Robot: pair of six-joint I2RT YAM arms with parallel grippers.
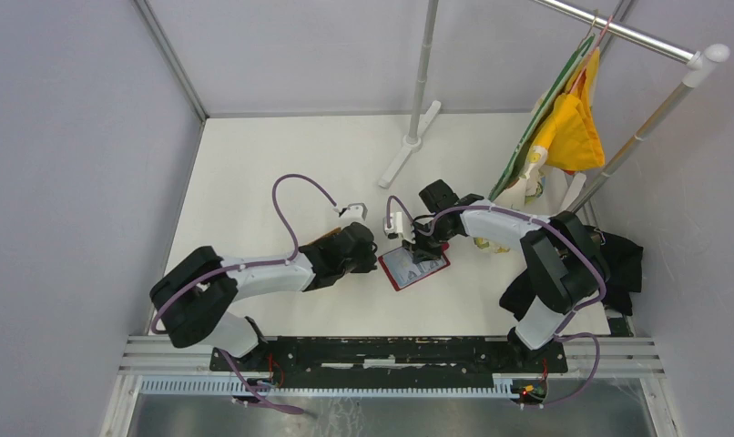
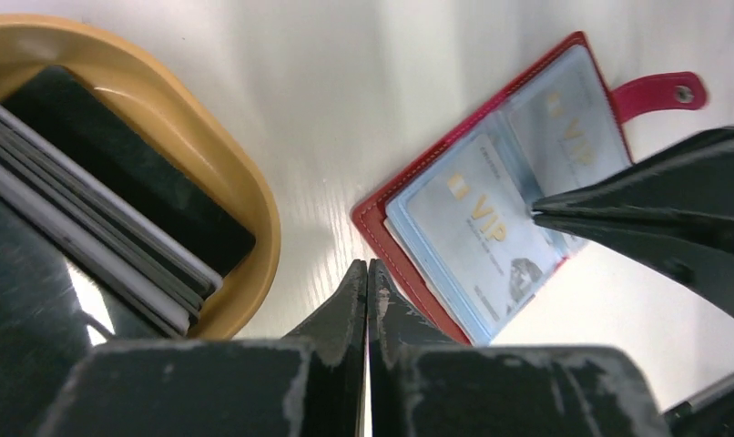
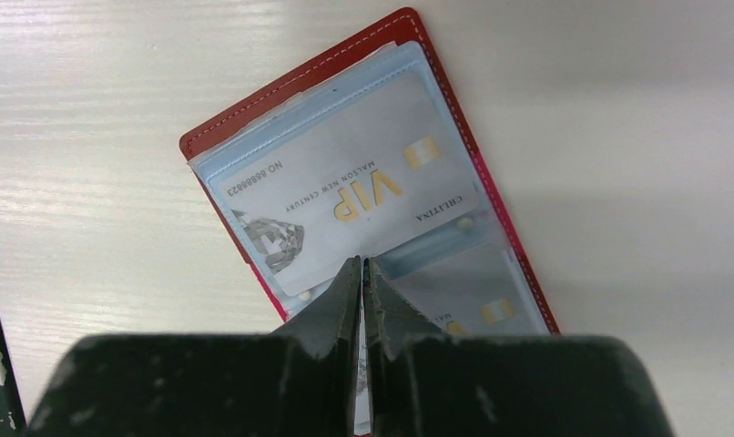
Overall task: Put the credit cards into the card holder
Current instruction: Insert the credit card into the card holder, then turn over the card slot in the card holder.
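Red squarish leather-like card holder (image 1: pixel 415 267) lies open on white table (image 1: pixel 281 164), between the two arms. Oval tan wooden tray (image 2: pixel 263 218) just left of it, not touching. Thin black and pale credit cards (image 2: pixel 117 228) stacked in tray; two more (image 3: pixel 345 196) in holder pockets.

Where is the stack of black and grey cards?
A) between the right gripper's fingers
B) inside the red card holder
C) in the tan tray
C: the left wrist view shows the cards stacked in the tan tray, apart from the open card holder.
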